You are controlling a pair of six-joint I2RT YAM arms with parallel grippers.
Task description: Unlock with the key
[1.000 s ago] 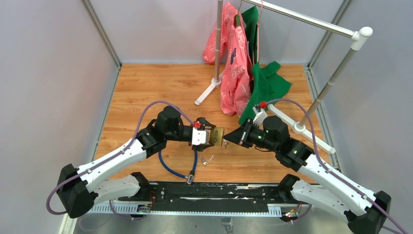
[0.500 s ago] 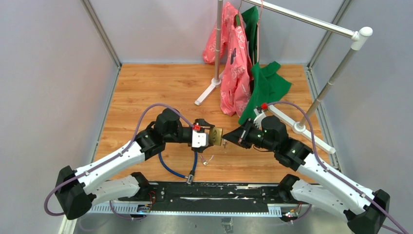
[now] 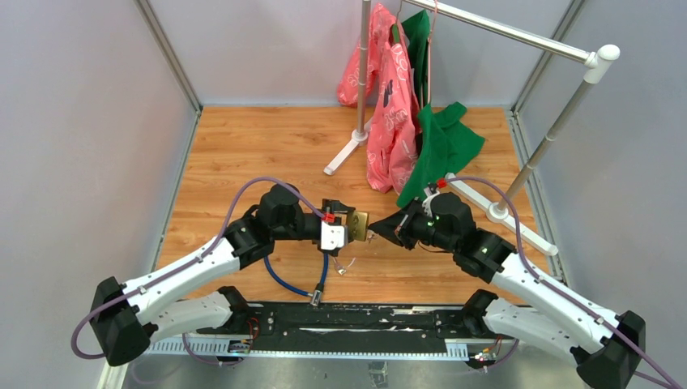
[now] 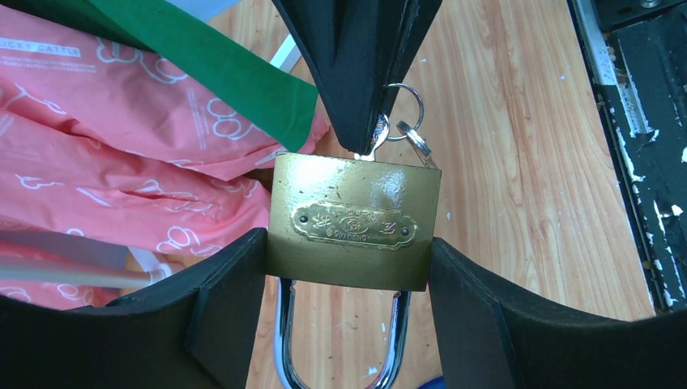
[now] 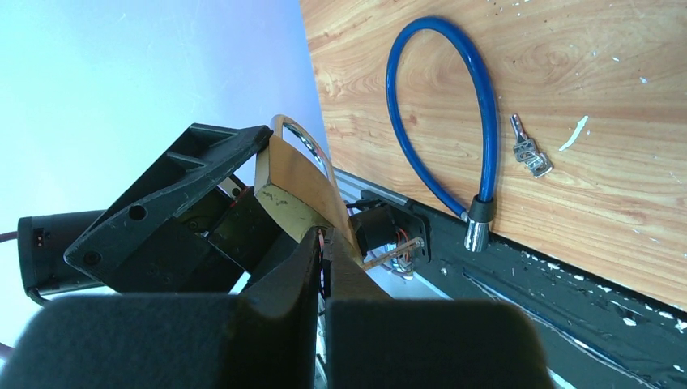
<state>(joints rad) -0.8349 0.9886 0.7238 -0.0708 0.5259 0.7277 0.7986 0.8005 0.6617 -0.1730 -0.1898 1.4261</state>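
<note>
My left gripper is shut on a brass padlock and holds it above the wooden table. In the left wrist view the padlock sits clamped between my fingers, its chrome shackle pointing toward the camera, both legs meeting the body. My right gripper is shut on the key, whose tip is at the padlock's keyhole end; a key ring hangs beside it. In the right wrist view my closed gripper presses against the padlock; the key blade is hidden.
A blue cable lock lies on the table under the grippers, with small spare keys beside it; both also show in the right wrist view. A white clothes rack with pink bags and green bags stands behind.
My right wrist has rolled and edged left against the padlock. My left gripper with the padlock has barely moved.
</note>
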